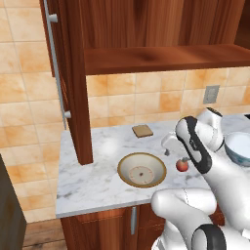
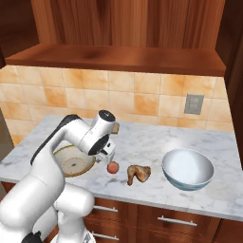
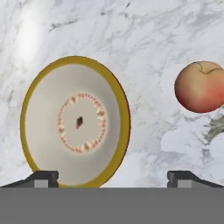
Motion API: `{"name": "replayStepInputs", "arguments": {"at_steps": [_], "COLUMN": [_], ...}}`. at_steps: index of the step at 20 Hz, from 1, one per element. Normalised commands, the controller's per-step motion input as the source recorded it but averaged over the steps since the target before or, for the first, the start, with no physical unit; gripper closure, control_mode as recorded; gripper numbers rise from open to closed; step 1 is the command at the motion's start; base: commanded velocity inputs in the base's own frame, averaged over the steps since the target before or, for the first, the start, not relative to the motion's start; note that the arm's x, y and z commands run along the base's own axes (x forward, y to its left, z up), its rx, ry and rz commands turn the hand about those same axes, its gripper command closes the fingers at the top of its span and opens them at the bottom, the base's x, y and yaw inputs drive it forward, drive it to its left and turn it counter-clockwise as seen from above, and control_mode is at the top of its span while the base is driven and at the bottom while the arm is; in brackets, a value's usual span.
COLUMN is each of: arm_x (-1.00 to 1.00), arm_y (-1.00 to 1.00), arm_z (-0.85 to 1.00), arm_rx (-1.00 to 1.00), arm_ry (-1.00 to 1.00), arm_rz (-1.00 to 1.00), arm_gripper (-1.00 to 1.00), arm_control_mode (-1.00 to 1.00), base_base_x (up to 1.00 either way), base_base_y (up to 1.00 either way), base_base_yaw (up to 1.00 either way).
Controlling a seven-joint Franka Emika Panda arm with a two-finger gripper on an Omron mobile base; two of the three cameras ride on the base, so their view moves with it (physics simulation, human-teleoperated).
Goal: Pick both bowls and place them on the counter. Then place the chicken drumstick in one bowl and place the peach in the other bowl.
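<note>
The wide tan bowl [image 1: 141, 170] [image 2: 71, 162] [image 3: 76, 122] sits upright and empty on the marble counter [image 1: 93, 183] [image 2: 156, 137] [image 3: 144, 35]. Just right of it lies the peach [image 1: 181, 165] [image 2: 112, 167] [image 3: 201, 86]. The chicken drumstick [image 2: 138, 173] rests between the peach and the deep white and blue bowl [image 1: 240, 146] [image 2: 187, 169], which also stands empty on the counter. My gripper [image 2: 107, 154] [image 3: 113, 179] hangs open above the counter, pointing down over the tan bowl's right rim, between that bowl and the peach. Nothing is in its fingers [image 3: 43, 178].
A flat brown bread slice [image 1: 142, 130] lies near the tiled back wall. An open cabinet door with a long handle [image 1: 58, 63] hangs over the counter's left end, and a wooden shelf [image 2: 118, 57] runs above. A wall outlet [image 2: 193, 104] sits at the right.
</note>
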Motion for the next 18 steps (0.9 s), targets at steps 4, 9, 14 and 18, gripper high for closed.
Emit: {"name": "replayStepInputs", "arguments": {"at_steps": [4,9,14,18], "arm_x": [-0.20,-0.07,0.01,0.10], "arm_y": [-0.45,-0.46,-0.20,-0.04], "arm_z": [0.13,0.03,-0.19,-0.16], "arm_rx": [-0.15,-0.02,0.00,0.00], "arm_ry": [0.00,0.08,0.05,0.10], "arm_rz": [-0.12,-0.22,-0.20,-0.17], "arm_gripper": [-1.00,-1.00,-1.00,-1.00], "arm_control_mode": [-1.00,-1.00,-1.00,-1.00], "base_base_x": [0.00,0.00,0.00,0.00], "base_base_y": [0.00,0.00,0.00,0.00], "base_base_yaw": [0.00,0.00,0.00,0.00]}}
